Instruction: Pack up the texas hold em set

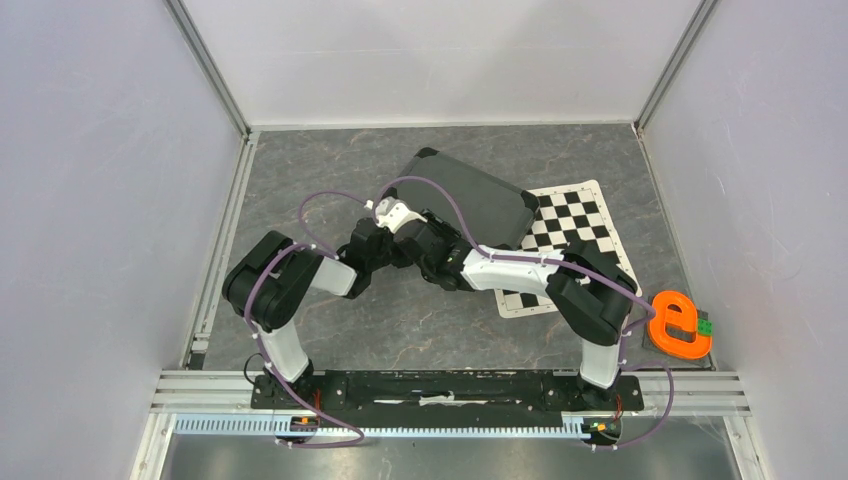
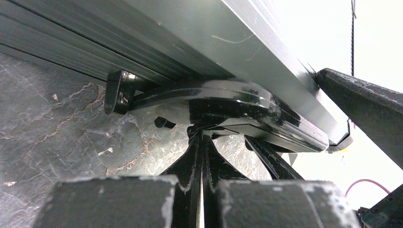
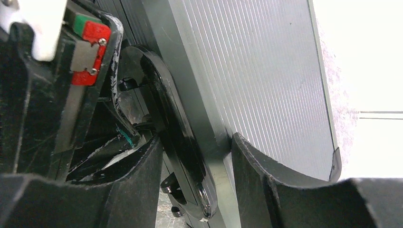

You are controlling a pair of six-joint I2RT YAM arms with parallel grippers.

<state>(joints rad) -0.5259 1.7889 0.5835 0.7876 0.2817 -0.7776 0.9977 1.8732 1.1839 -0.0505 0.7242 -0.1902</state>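
A grey marbled tabletop (image 1: 400, 330) is boxed in by plain pale panels: a back wall (image 1: 440, 50), a left wall (image 1: 90, 200) and a right wall (image 1: 770, 150). Aluminium posts (image 1: 208, 65) stand in the rear corners, and an aluminium rail (image 1: 200, 385) crosses the near edge. The light is soft and even, with faint shadows

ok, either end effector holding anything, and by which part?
Right end effector appears clamped on the closed black case, across the edge bearing its handle. Left end effector is shut on nothing, tips at that handle.
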